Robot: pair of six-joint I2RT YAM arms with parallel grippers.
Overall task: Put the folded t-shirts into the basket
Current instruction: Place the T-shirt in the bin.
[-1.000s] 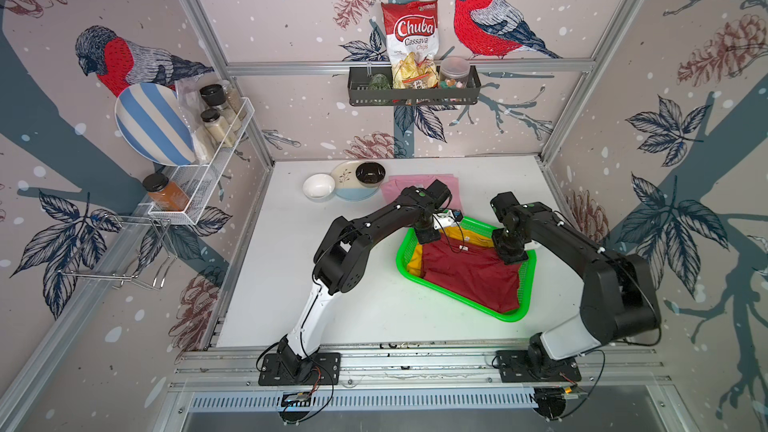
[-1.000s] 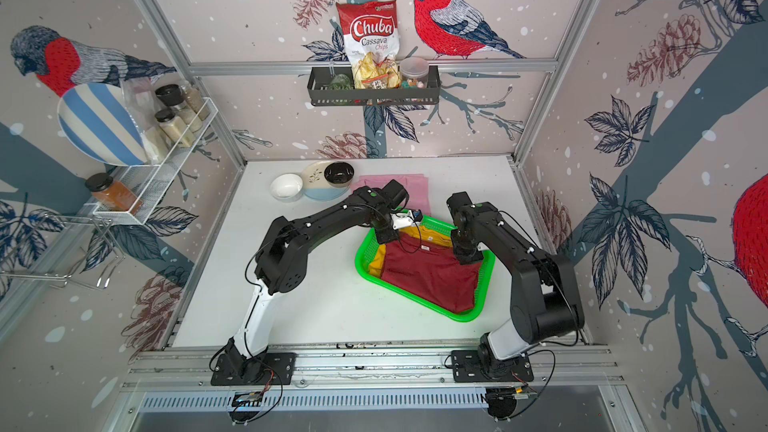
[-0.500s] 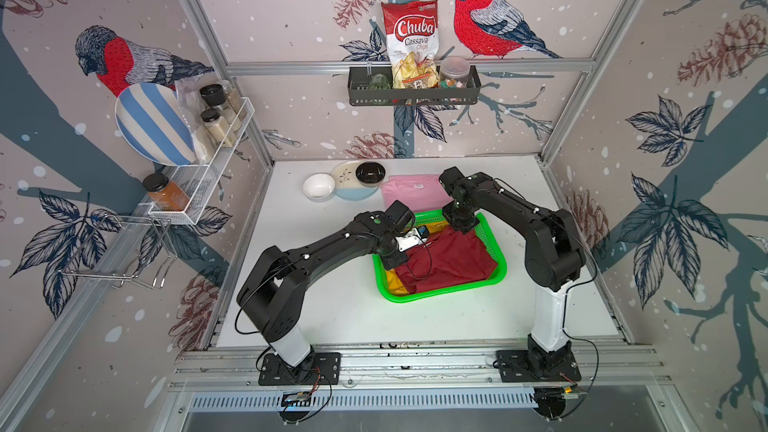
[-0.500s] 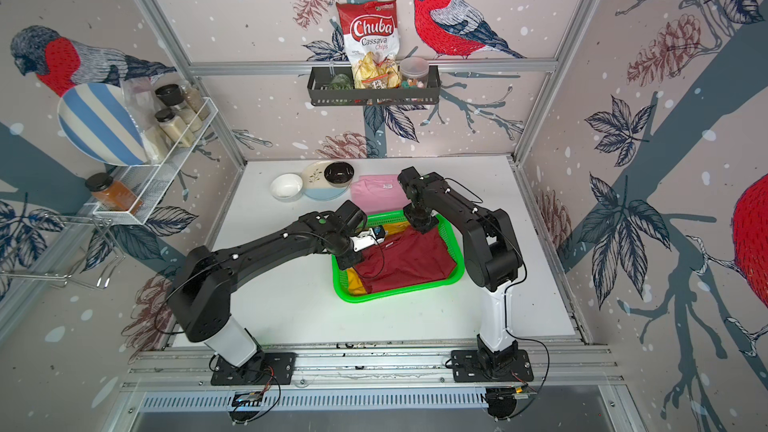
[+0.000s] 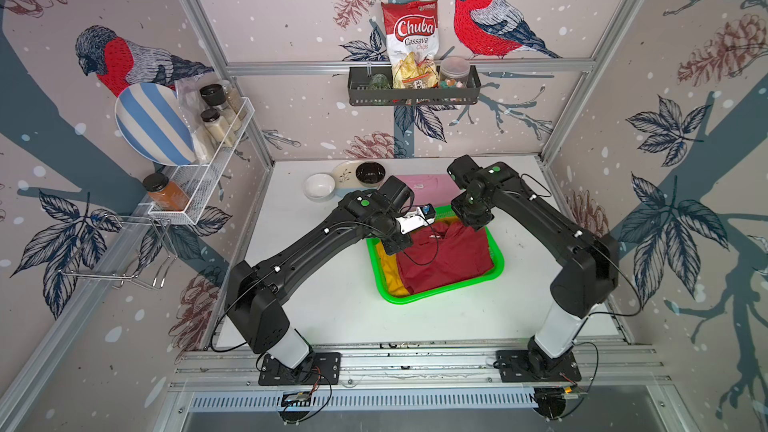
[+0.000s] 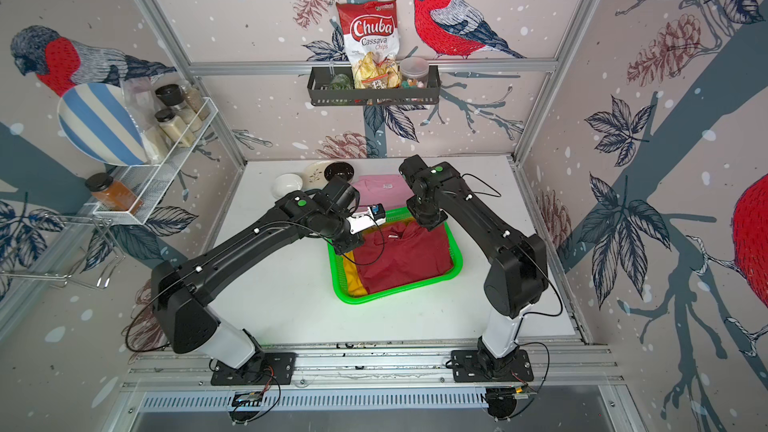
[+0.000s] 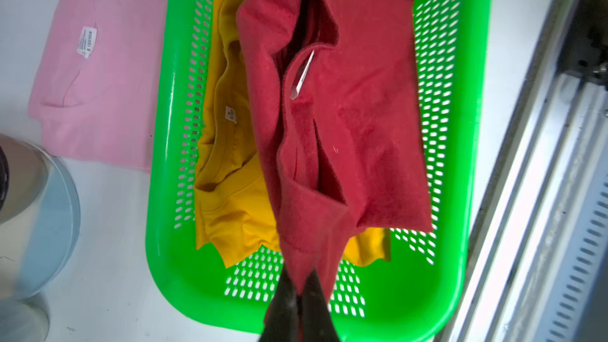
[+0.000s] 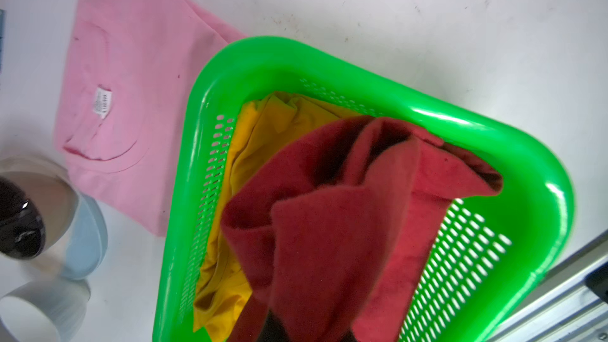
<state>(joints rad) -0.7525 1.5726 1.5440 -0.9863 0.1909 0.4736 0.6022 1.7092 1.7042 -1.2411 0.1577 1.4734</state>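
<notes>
Rumpled red shirt (image 5: 446,261) over yellow shirt (image 5: 390,274) in green basket (image 5: 419,295), pink shirt (image 5: 424,187) just beside

Green basket (image 7: 158,159), dark red shirt (image 7: 362,110), mustard shirt (image 7: 230,192), pink shirt (image 7: 98,93)

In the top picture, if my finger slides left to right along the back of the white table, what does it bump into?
white bowl → black bowl → pink t-shirt
</notes>
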